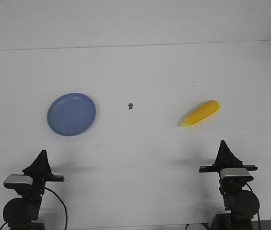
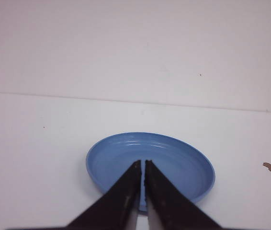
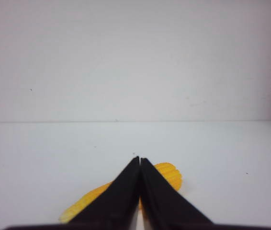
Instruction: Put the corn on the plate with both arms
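The yellow corn lies on the white table at the right, its pointed end toward the near left. The blue plate lies at the left, with nothing on it. My left gripper is shut and empty, at the near edge, short of the plate; in the left wrist view its tips point at the plate. My right gripper is shut and empty, near the front edge, short of the corn. In the right wrist view its tips hide the middle of the corn.
A tiny brown speck lies between plate and corn; it also shows in the left wrist view. The table ends at a white wall at the back. A dark edge shows at the far right corner.
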`<state>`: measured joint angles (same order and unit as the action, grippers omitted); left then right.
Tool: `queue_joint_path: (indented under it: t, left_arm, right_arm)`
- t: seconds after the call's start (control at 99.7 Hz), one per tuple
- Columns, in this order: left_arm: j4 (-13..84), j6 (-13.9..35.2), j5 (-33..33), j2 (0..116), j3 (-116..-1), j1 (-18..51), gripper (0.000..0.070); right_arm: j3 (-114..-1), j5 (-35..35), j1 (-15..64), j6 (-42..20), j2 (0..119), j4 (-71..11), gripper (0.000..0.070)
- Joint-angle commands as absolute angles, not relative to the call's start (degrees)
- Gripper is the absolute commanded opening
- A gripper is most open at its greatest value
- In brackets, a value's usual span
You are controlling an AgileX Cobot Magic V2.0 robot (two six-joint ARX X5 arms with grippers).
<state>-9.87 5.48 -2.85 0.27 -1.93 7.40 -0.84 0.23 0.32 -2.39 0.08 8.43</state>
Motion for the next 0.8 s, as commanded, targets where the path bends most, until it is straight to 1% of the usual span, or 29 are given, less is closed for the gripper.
queue_joint_path:
  t: [0.0,0.09,0.17,0.271,0.481,0.792]
  left_arm:
    - [-10.6,5.8,-2.8,0.2,-1.1,7.5,0.0015]
    - [-10.4,7.0,-2.8,0.2,-2.7,7.5,0.0015]
    - [-10.1,7.1,-2.8,0.4,-4.8,7.5,0.0015]
    - [-7.2,7.1,-2.8,1.1,-9.5,7.5,0.0015]
    - [4.4,7.1,-3.1,9.0,-24.2,7.5,0.0015]
    - [24.2,7.0,-3.1,30.8,-49.6,7.5,0.0015]
  right_arm:
    - [-0.7,0.4,0.3,-3.1,0.1,9.1,0.0]
    - [-0.7,0.4,0.3,-3.2,0.1,11.6,0.0]
    - [-1.0,0.2,0.3,-3.6,0.1,13.8,0.0]
    - [-3.5,0.1,0.3,-4.7,0.1,11.5,0.0]
    - [-14.5,0.0,0.3,-4.7,1.8,-3.2,0.0]
    - [-35.9,0.0,0.3,-4.7,14.2,-27.9,0.0]
